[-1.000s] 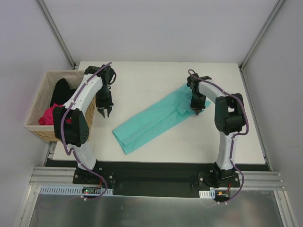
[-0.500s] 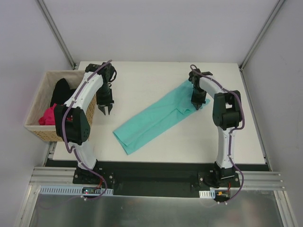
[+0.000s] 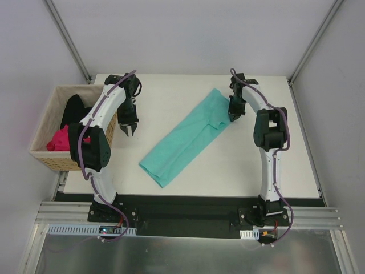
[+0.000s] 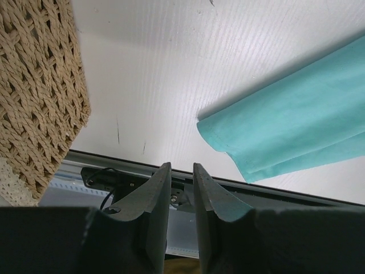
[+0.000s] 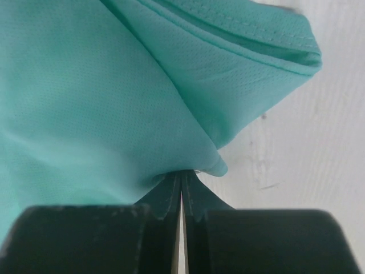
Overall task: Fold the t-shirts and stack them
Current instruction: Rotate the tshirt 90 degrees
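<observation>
On the white table (image 3: 171, 91), seen from above, the teal t-shirt (image 3: 182, 140) is lying as a long folded strip running diagonally, and the right gripper (image 3: 234, 116) is pinching its far right edge. The left gripper (image 3: 129, 130) is hanging beside the wicker basket (image 3: 43, 154), where the pink t-shirt (image 3: 57, 140) and black t-shirt (image 3: 73, 111) are waiting.

In the left wrist view, the fingers are standing slightly apart with nothing between them, and the strip's near end is lying off to the right.

In the right wrist view, the jaws are pressing together on a fold of teal cloth.

The teal shirt's folding seems to be underway. The next move probably calls for the right gripper to open and take hold of the far end again.
</observation>
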Motion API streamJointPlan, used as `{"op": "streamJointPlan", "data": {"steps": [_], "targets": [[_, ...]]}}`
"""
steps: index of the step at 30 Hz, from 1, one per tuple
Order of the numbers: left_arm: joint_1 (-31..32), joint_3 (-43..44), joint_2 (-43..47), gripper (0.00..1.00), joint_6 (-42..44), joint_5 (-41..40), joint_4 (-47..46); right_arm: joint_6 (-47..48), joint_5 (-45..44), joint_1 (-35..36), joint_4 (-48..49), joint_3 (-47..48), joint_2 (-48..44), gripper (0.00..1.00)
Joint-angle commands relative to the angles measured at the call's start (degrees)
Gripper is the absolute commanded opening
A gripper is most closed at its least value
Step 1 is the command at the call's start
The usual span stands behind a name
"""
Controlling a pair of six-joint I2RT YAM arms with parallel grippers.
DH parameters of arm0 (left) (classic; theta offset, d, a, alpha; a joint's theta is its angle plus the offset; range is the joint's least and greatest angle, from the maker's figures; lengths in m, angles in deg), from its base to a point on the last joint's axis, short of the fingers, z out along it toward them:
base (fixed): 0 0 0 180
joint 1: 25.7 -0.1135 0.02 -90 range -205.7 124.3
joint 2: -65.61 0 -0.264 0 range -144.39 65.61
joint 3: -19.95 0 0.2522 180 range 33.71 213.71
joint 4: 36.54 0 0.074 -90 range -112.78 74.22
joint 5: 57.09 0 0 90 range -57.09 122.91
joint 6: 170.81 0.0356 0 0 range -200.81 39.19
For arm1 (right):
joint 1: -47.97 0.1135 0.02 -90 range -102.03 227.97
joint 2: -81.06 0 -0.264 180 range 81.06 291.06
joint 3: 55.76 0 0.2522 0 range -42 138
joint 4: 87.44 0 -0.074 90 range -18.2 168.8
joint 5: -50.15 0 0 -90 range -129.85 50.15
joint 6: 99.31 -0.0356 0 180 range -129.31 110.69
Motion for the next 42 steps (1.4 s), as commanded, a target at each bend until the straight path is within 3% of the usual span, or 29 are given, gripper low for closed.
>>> {"op": "streamJointPlan", "data": {"steps": [1, 14, 19, 21, 23, 35, 42], "targets": [[-0.6, 0.9, 0.9, 0.22, -1.5, -1.0, 6.3, 3.7, 8.4, 0.1, 2.2, 3.4, 0.9, 0.01], [-0.5, -1.7, 5.0, 0.22, -2.3, 0.7, 6.2, 10.4, 15.3, -0.1, 10.7, 9.5, 2.2, 0.01], [-0.5, -2.7, 6.9, 0.22, -1.9, 0.4, 6.2, 11.4, 12.4, -0.4, 7.7, 12.2, 2.3, 0.2], [-0.5, -3.1, 7.4, 0.22, -1.7, -0.1, 5.8, 11.3, 9.5, -0.4, 7.7, 8.4, -1.2, 0.35], [-0.5, -4.1, 7.8, 0.22, -1.5, -0.2, 5.1, 11.3, 8.2, -0.3, 8.0, 3.7, -3.7, 0.41], [-0.5, -6.8, 9.0, 0.22, -0.9, 3.1, 0.2, 10.2, -4.0, -0.1, 4.7, -10.0, -20.5, 0.38], [-0.5, -9.5, 11.1, 0.22, -1.3, 3.0, -0.1, 10.2, 0.8, 0.7, 4.2, -5.7, -15.0, 0.31]]}}
